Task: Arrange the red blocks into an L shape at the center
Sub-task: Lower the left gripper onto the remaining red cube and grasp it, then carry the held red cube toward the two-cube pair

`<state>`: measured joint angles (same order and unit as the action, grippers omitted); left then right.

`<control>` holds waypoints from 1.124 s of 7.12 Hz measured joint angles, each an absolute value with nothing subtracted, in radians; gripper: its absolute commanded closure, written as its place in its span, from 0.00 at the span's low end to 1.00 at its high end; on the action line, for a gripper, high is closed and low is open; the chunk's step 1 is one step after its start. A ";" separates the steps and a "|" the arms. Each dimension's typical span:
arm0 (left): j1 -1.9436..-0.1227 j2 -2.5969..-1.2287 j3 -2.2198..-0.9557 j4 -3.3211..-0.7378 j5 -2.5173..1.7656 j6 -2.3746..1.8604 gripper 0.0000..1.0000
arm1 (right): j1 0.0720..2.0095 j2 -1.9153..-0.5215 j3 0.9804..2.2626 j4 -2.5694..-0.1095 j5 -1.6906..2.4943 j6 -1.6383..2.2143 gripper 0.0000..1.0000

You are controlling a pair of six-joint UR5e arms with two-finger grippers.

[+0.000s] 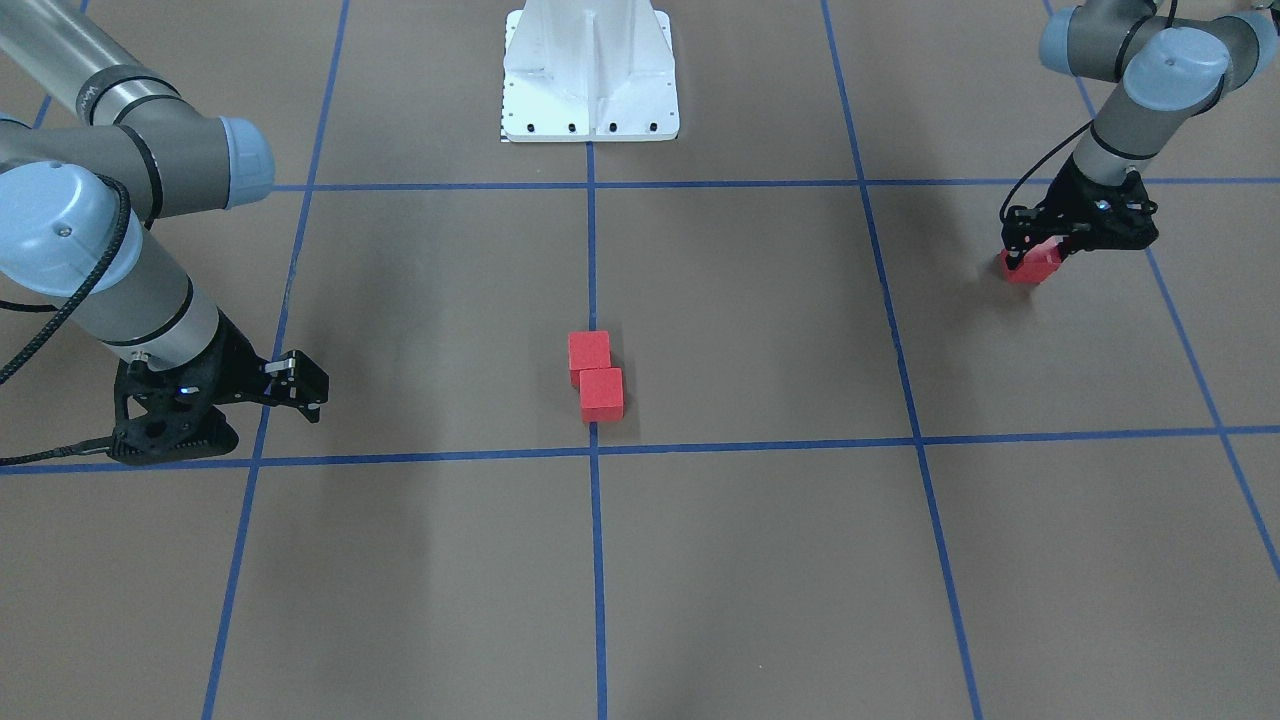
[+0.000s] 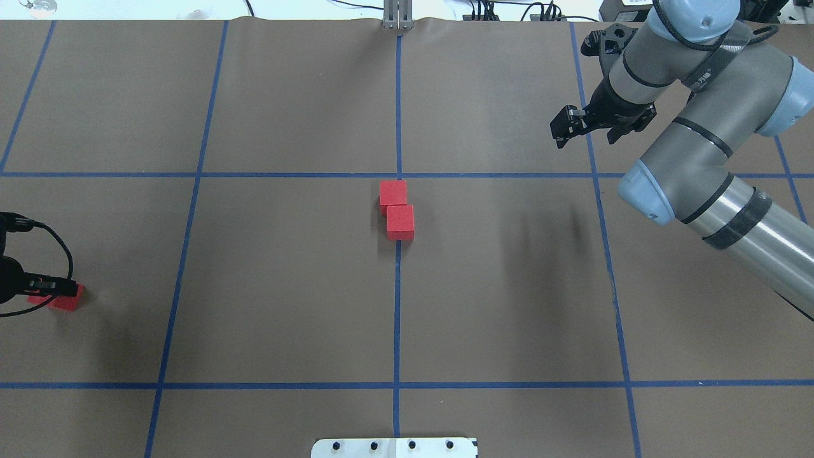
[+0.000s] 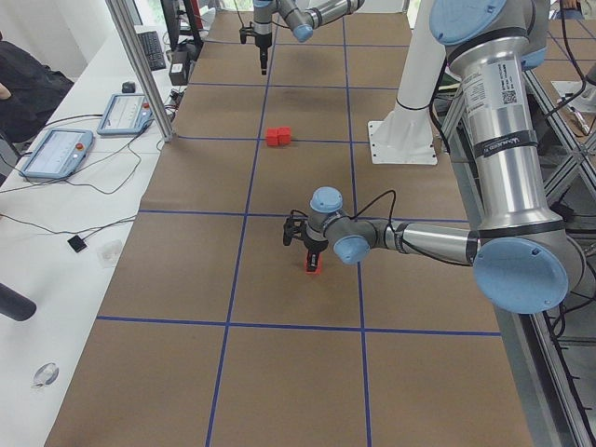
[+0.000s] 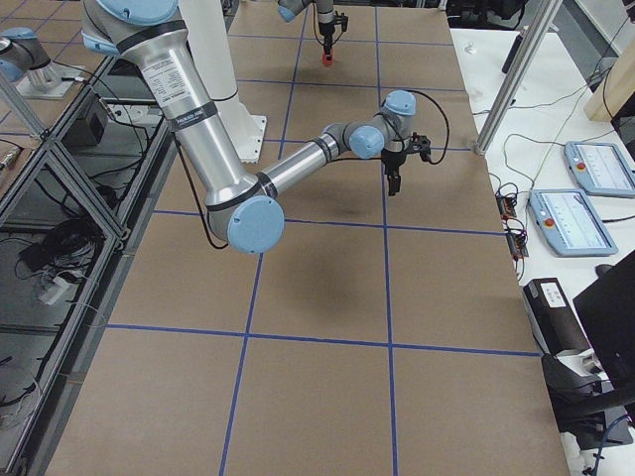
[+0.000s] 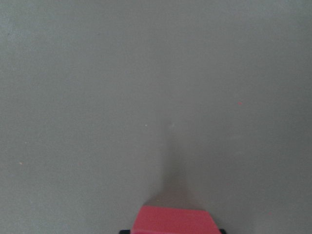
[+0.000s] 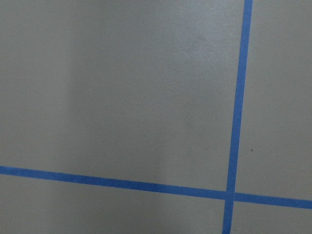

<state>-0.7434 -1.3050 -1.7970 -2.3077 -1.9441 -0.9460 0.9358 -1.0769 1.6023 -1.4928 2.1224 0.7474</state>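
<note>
Centrally, on the matte brown grid surface [image 2: 286, 286], two plain red cubes [image 2: 397, 210] touched, offset, along the blue tape line [image 2: 397, 305]. Upper right, the right gripper [image 2: 575, 127] hung with jaws apart. At the left edge, the left gripper [image 2: 56, 292] clamped a third red cube [image 2: 67, 302].

Near arm's right gripper [image 4: 394, 183] hangs over the brown surface [image 4: 317, 397] beside a blue line [image 4: 385, 228], far left gripper [image 4: 328, 50] down at a red block [image 4: 327, 61].
</note>
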 measured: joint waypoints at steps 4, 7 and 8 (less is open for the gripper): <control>-0.758 -1.350 -1.875 -2.188 -1.957 -0.962 1.00 | 0.936 -1.077 1.606 -1.493 2.127 0.748 0.01; -0.771 -1.512 -1.893 -2.081 -1.955 -1.361 1.00 | 0.936 -1.080 1.602 -1.486 2.132 0.738 0.01; -0.768 -1.596 -1.874 -2.032 -1.953 -1.545 1.00 | 0.936 -1.084 1.602 -1.484 2.134 0.737 0.01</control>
